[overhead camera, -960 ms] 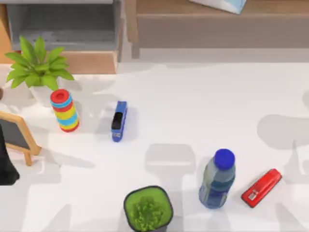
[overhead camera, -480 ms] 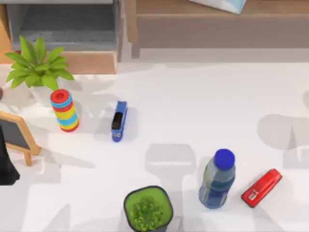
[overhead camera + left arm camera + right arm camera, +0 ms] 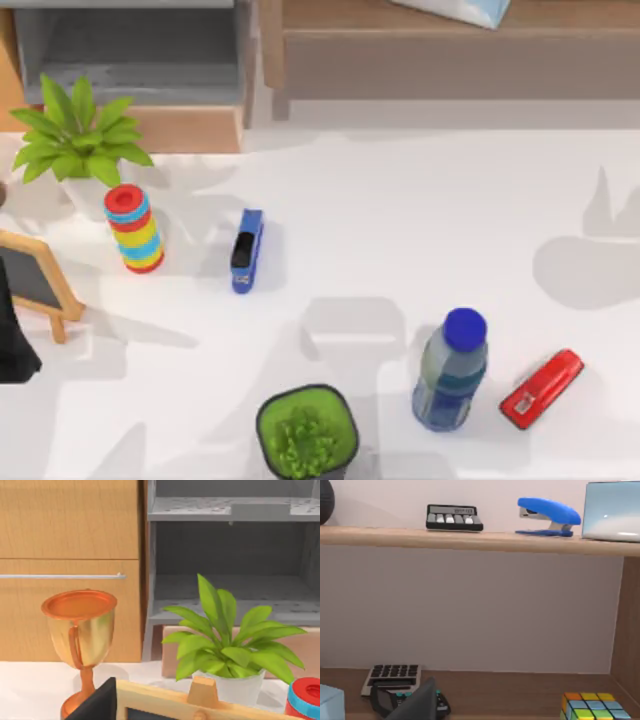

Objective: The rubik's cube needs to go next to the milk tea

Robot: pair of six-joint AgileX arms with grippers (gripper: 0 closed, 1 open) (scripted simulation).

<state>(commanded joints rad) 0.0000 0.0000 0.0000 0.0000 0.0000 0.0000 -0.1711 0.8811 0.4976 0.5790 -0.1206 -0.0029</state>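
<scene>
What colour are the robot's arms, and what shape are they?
The left arm is a plain black, angular shape at the table's left edge. Each wrist view catches a smooth, dark grey pointed piece, probably part of that arm's gripper: the left wedge and the right wedge.

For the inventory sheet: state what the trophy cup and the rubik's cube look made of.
Trophy cup: seemingly polished metal, gold bowl with coppery rim and stem, judging by the glossy reflections. Rubik's cube: probably plastic, with flat matte coloured tiles in a dark grid.

Office-like setting: shelf calculator [image 3: 454,517], staplers [image 3: 246,249], desk plant [image 3: 78,135].
</scene>
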